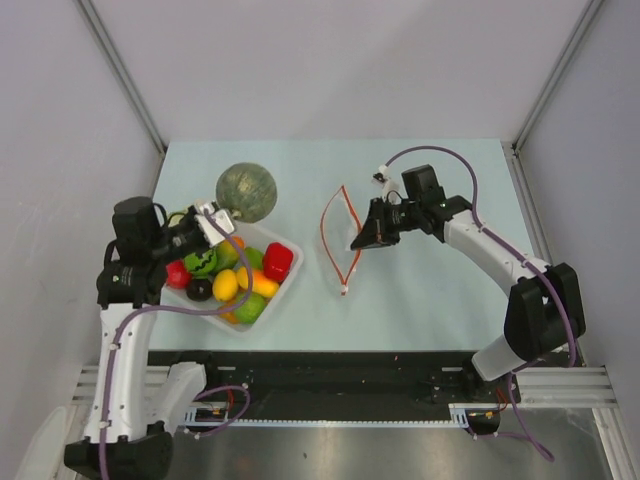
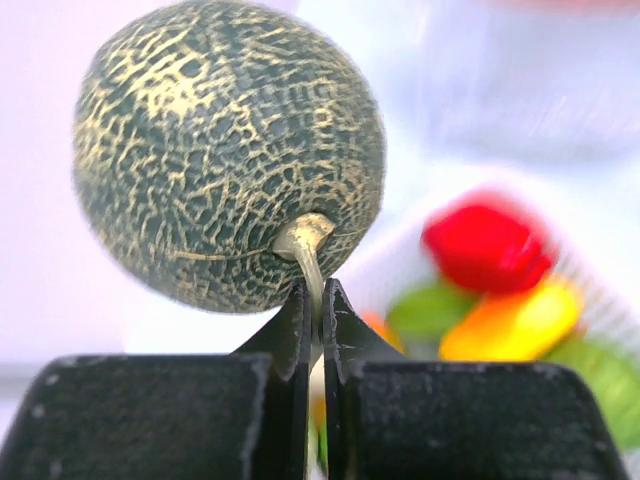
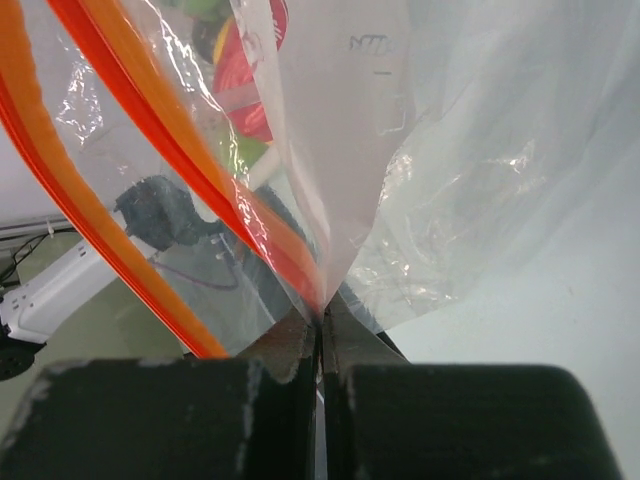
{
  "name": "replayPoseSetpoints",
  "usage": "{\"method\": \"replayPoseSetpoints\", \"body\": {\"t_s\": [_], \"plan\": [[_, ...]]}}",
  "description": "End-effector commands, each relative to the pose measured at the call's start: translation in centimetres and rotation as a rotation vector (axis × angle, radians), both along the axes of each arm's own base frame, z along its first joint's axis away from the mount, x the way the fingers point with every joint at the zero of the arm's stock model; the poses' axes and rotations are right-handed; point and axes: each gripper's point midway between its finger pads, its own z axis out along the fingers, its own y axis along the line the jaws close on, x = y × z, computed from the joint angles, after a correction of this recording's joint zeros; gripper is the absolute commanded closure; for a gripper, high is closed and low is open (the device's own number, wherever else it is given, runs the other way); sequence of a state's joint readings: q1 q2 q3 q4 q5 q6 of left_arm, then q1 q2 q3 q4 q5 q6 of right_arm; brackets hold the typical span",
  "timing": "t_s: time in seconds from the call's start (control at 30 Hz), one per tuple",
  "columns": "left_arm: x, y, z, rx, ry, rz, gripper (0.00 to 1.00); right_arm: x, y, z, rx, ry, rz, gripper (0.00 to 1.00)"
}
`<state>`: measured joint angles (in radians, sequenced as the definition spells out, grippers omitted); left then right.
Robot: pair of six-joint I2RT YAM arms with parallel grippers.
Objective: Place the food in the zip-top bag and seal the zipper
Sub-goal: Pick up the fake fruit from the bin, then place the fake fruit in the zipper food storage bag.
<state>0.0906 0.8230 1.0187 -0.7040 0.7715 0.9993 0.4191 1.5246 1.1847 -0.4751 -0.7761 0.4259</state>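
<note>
The large mottled grey-green ball (image 1: 246, 192) of the food is held up over the tray's back edge, and fills the upper left of the left wrist view (image 2: 225, 150). My left gripper (image 1: 230, 221) (image 2: 315, 300) is shut on its pale stem (image 2: 305, 245); the ball does not rest on the table. To the right, the clear zip-top bag (image 1: 342, 236) (image 3: 450, 180) stands with its mouth spread. Its orange-red zipper (image 1: 324, 232) (image 3: 215, 190) forms a loop ending in a white piece (image 1: 344, 291). My right gripper (image 1: 359, 240) (image 3: 322, 315) is shut on the bag's edge by the zipper.
A clear rectangular tray (image 1: 291, 282) at the front left holds a red pepper (image 1: 277, 260), a yellow lemon (image 1: 226, 285), a bright green fruit (image 1: 250, 307) and other toy produce. A small white camera sits on the right arm's wrist. Grey walls close in the table.
</note>
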Motion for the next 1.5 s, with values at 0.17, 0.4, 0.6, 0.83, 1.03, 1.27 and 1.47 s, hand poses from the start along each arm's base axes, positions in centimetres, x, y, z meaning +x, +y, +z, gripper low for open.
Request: {"method": "replayPoseSetpoints", "body": {"t_s": [0.17, 0.4, 0.6, 0.83, 1.03, 1.27, 1.47], "plan": [[-5.0, -12.5, 9.7, -0.3, 0.137, -0.304, 1.0, 0.8, 2.4, 1.5, 0.026, -0.033, 0.05, 1.0], [-5.5, -17.9, 6.9, -0.332, 0.484, -0.383, 1.0, 0.6, 2.6, 1.6, 0.025, -0.031, 0.057, 1.0], [-4.6, -19.8, 4.2, -0.365, 0.653, -0.374, 1.0, 0.4, 2.5, 1.6, 0.028, -0.037, 0.062, 1.0], [-4.0, -18.0, 0.4, -0.299, 0.723, -0.204, 1.0, 0.5, 1.7, 1.8, 0.043, -0.025, 0.036, 1.0], [-3.2, -16.0, -3.7, -0.157, 0.822, -0.033, 1.0, 0.4, 1.6, 2.2, 0.063, -0.027, 0.044, 1.0], [-0.3, -12.7, -6.4, 0.045, 0.848, 0.237, 1.0, 0.4, 1.2, 2.2, 0.059, -0.052, 0.04, 1.0], [-0.6, -16.0, -6.1, 0.081, 0.925, 0.158, 0.99, -0.1, 2.3, 2.6, 0.103, -0.06, 0.083, 1.0]]}}
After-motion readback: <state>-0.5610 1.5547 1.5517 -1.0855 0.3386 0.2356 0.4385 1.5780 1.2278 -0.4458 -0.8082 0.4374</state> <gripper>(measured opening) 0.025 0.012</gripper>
